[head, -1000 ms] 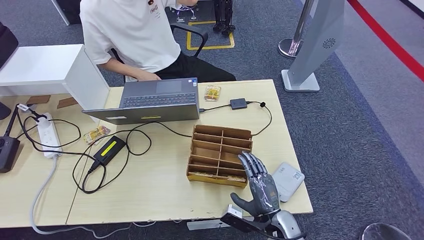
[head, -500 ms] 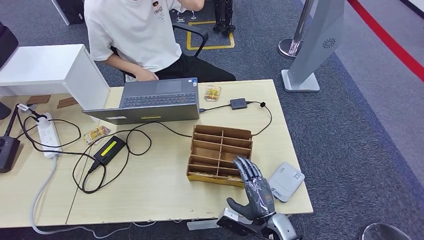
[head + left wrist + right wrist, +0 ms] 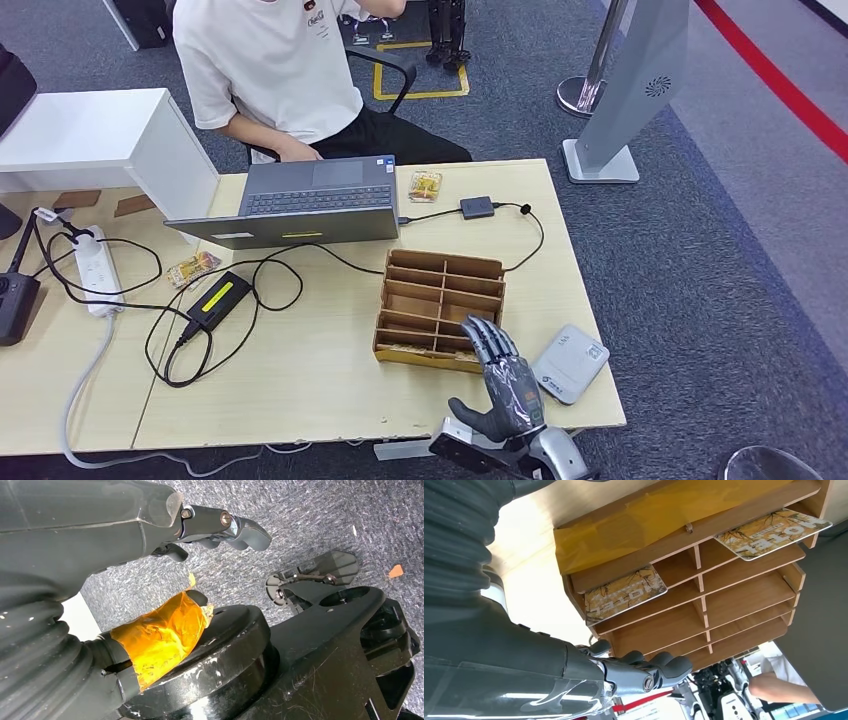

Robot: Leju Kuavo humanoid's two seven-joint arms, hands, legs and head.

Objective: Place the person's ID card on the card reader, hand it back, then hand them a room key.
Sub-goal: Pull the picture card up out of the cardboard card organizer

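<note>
My right hand (image 3: 505,383) hovers at the table's near edge, fingers spread and straight, holding nothing; its fingertips reach over the front row of the wooden card organizer (image 3: 441,306). In the right wrist view two patterned hotel key cards (image 3: 625,594) (image 3: 772,532) lie in the organizer's (image 3: 704,605) front slots, just beyond my fingers (image 3: 649,672). The grey card reader (image 3: 570,362) lies right of that hand. A person in a white shirt (image 3: 270,70) sits behind the laptop. My left hand (image 3: 100,525) hangs over carpet, fingers stretched, holding nothing.
An open laptop (image 3: 310,200) stands at the far side, with a black adapter (image 3: 477,207) and cable to its right. A charger brick (image 3: 220,298), looping cables and a power strip (image 3: 95,268) cover the left. Patterned cards (image 3: 425,185) (image 3: 193,268) lie nearby.
My right hand has slid left and nearer to me along the organizer's front edge, uncovering more of the card reader. The person has shifted slightly.
</note>
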